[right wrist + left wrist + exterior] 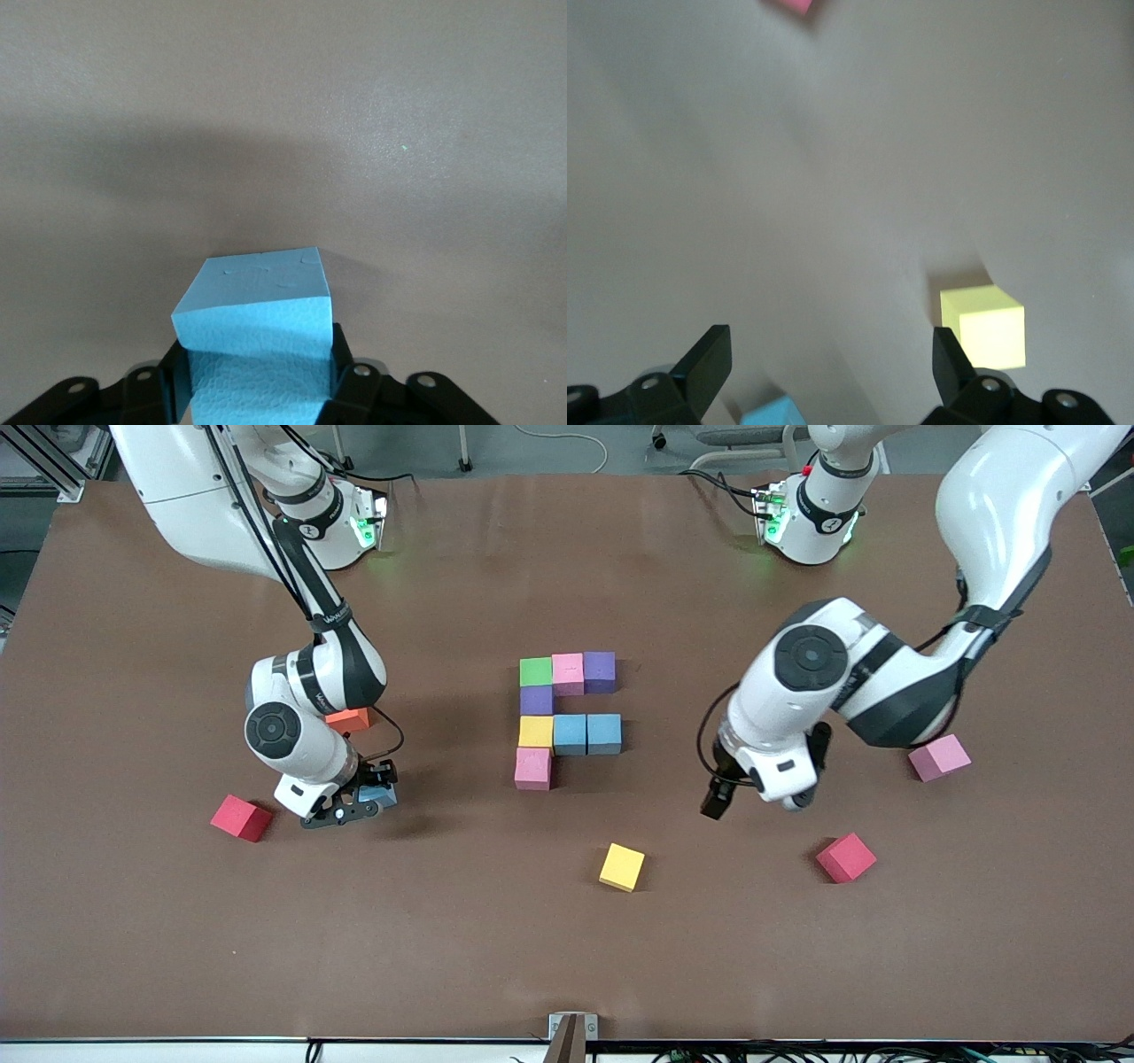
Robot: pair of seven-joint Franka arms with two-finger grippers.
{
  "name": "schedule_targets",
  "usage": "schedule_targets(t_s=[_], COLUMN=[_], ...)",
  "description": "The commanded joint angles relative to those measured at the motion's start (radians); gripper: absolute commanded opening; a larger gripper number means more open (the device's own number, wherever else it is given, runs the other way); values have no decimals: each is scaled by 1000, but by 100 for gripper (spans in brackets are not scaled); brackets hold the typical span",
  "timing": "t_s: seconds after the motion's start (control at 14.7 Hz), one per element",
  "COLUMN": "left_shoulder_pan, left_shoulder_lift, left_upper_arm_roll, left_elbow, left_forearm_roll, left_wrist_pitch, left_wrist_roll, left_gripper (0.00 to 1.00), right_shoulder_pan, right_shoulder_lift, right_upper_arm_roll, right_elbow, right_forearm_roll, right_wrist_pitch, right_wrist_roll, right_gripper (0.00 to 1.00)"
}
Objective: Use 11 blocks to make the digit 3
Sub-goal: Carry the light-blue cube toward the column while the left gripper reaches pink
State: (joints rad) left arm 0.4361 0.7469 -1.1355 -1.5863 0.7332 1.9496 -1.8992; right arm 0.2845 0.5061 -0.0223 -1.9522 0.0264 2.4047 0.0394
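My right gripper [370,797] pinches the blue cube [257,328] down on the table, at nine o'clock from the unfinished digit 3 [567,716], ready to carry it there; my left gripper [753,802] moves with jaws spread.

I find almost no lettering to report. The right arm [323,615] carries a short white marking on the black band of its forearm, too small for me to read. The cubes, the table [177,939] and both grippers bear no text, numbers or labels that I can make out in any view. No brand name is legible on either arm.
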Motion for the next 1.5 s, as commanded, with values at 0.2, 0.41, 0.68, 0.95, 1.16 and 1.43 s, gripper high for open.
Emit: schedule_targets(t_s=[0.2, 0.41, 0.68, 0.95, 1.16, 1.43], left_shoulder_pan=[23, 32, 30, 23, 10, -81], left_shoulder_lift=[3, -1, -6, -73, -168, -315], left_upper_arm_roll=[0, 3, -7, 34, 138, 377], left_elbow=[129, 169, 224, 249, 247, 249], left_forearm_roll=[22, 17, 15, 0, -95, -298], left_wrist_pitch=[-138, -196, -291, -308, -305, -304], left_wrist_roll=[337, 460, 601, 760, 917, 1133], left_gripper=[100, 100, 100, 100, 100, 100], right_shoulder_pan=[80, 139, 209, 251, 284, 315], right_shoulder_lift=[12, 83, 198, 300, 368, 446], right_upper_arm_roll=[5, 7, 5, 5, 5, 5], right_elbow=[106, 267, 465, 610, 688, 812], right_forearm_roll=[13, 49, 56, 55, 55, 55], right_wrist_pitch=[-28, -120, -202, -220, -222, -304], right_wrist_roll=[198, 319, 450, 542, 596, 642], right_gripper=[0, 0, 0, 0, 0, 0])
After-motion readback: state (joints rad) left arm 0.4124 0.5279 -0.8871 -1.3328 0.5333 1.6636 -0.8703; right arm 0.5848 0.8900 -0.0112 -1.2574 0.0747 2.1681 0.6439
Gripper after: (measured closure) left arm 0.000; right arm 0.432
